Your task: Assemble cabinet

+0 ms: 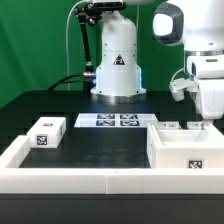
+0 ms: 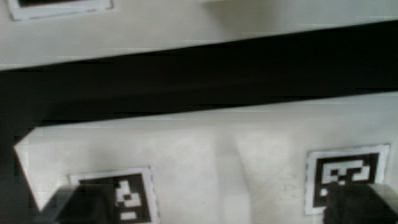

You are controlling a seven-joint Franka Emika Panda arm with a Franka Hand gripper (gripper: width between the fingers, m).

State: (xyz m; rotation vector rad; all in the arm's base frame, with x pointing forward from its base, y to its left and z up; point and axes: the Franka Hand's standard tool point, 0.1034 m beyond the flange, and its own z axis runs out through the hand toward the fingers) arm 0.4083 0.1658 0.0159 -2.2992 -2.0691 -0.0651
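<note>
Table (image 1: 100, 145): dark, white rim (image 1: 100, 183); open middle between block (image 1: 45, 133) and cabinet (image 1: 185, 152).
Cabinet: exterior view's right, near front rim.
Block: exterior view's left, near rim.
Gripper (image 1: 200, 122): fingers (image 2: 365, 200) spread, at separate tagged white piece behind cabinet.

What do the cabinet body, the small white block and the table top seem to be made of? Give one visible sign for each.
Cabinet body: probably matte white plastic; even colour, no grain, no shine.
Small white block: likely the same plastic; its black-and-white tag looks like a printed sticker.
Table top: dark, dull, possibly cloth or a mat; it reflects little.
</note>
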